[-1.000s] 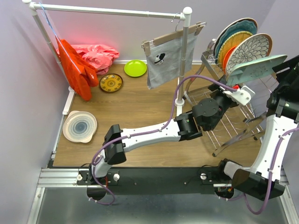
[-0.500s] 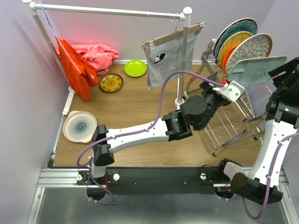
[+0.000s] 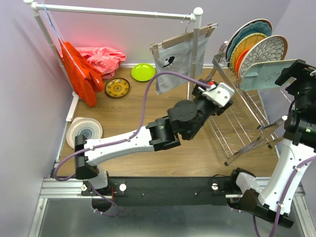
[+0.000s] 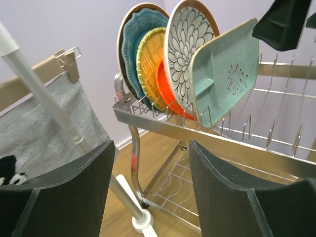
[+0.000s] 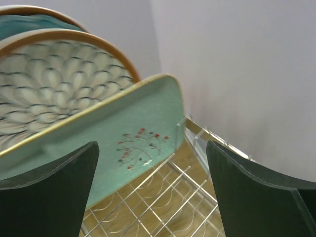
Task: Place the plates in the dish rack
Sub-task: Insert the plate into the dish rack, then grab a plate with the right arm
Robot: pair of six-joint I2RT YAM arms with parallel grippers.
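**Left gripper (image 3: 218,94) backs off the dish rack (image 3: 232,131) as the mint tray (image 3: 266,74) stands alone**

Over the past second the left arm has swung away from the rack toward the middle of the table (image 3: 148,113); the right gripper (image 3: 290,74) has widened and drawn off the tray's upper corner. Both pincers now stand spread and hold nothing; the right wrist view shows the tray beyond its fingers, not between them.

The rack's upper tier carries six pieces on edge between the tines: a brown-rimmed plate at the far end, then the teal scalloped plate, the woven yellow plate (image 4: 149,57), the orange plate (image 4: 165,86), the white-floral plate (image 4: 187,37), and nearest, the mint tray. The tray leans back toward the floral plate, its long axis running across the rack.

Three plates lie flat on the table, well apart from the rack: the lime green plate (image 3: 143,72) and the patterned brown plate (image 3: 117,88) toward the far left, past the hanging grey cloth (image 3: 173,64); the white ringed plate (image 3: 84,133) at the left edge. All three lie to the left of both pincers; the left arm is clearly the nearer and looks the likelier one to fetch them.
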